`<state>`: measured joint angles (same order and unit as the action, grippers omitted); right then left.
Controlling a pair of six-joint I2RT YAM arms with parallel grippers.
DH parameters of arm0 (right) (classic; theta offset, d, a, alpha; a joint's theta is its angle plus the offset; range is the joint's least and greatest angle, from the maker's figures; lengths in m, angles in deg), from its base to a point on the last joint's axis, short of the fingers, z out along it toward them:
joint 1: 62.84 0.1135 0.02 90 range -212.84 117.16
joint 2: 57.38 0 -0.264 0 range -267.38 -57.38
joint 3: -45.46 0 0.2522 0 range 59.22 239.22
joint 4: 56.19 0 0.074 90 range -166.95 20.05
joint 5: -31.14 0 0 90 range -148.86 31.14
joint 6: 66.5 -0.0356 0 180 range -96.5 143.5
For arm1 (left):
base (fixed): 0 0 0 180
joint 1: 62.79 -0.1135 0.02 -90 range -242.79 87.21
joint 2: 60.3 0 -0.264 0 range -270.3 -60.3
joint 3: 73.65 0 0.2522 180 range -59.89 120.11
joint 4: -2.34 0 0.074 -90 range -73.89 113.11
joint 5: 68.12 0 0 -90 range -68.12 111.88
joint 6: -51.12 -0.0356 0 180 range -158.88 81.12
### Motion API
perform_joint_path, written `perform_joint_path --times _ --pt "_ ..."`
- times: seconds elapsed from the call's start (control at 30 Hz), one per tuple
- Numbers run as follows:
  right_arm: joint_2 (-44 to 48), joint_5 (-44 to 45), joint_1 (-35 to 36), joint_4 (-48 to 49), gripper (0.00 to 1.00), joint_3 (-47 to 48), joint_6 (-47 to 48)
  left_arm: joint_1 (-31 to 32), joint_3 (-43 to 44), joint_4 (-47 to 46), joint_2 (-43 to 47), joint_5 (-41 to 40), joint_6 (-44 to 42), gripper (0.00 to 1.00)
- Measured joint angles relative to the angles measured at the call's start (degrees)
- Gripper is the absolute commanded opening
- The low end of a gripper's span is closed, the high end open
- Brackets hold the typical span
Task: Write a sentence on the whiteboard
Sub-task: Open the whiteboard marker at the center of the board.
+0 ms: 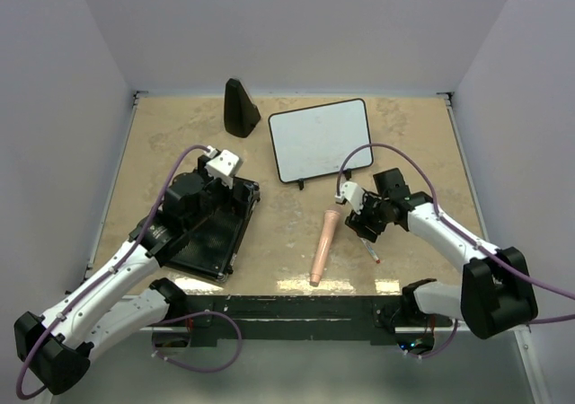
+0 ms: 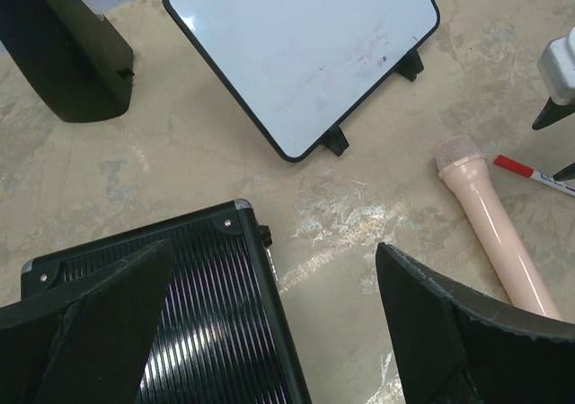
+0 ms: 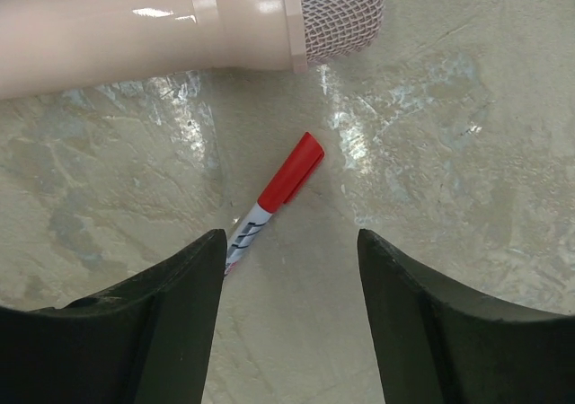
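Observation:
The whiteboard (image 1: 321, 139) lies blank at the back middle of the table; in the left wrist view the whiteboard (image 2: 305, 45) shows faint smudges. A white marker with a red cap (image 3: 292, 175) lies on the table, its tail hidden beside one finger (image 3: 180, 296). My right gripper (image 3: 289, 238) hangs low over it, jaws apart, nothing gripped. From above, the marker (image 1: 372, 252) pokes out under the right gripper (image 1: 364, 232). My left gripper (image 2: 274, 247) stands wide open over the corner of the black ribbed case (image 2: 207, 314).
A pink microphone (image 1: 324, 245) lies between the arms, its mesh head (image 3: 337, 13) just beyond the marker. The case (image 1: 211, 233) sits at the left under the left gripper (image 1: 238, 193). A black cone-shaped object (image 1: 241, 108) stands at the back, left of the whiteboard.

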<state>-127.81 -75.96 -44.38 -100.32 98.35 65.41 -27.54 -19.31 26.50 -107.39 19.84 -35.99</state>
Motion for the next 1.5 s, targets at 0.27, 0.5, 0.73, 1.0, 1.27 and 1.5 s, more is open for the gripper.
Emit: perform_joint_path --times 0.27,0.5,0.73,1.0,1.27,1.5 --pt "-1.99 2.38 1.86 0.15 0.63 -0.26 0.66 0.00 0.00 0.00 0.02 0.07 -0.59 1.00" --pt "-3.91 4.48 2.16 0.37 0.59 -1.49 2.40 0.00 -0.20 0.00 0.02 0.11 -0.63 1.00" --pt "-5.46 5.57 2.16 0.59 0.51 -2.25 3.93 0.00 -0.22 -0.02 -0.04 0.37 -0.66 1.00" --pt "-6.45 5.68 2.27 0.83 0.40 -1.73 4.63 0.00 -0.50 -0.09 -0.35 0.90 -0.70 1.00" --pt "-8.41 7.74 2.43 0.85 0.31 -0.24 4.37 0.00 -0.96 -0.07 -0.63 1.42 -0.87 1.00" --pt "-10.08 9.31 2.43 0.57 0.39 1.07 3.74 0.00 -0.96 -0.07 -0.68 2.80 -1.03 1.00"
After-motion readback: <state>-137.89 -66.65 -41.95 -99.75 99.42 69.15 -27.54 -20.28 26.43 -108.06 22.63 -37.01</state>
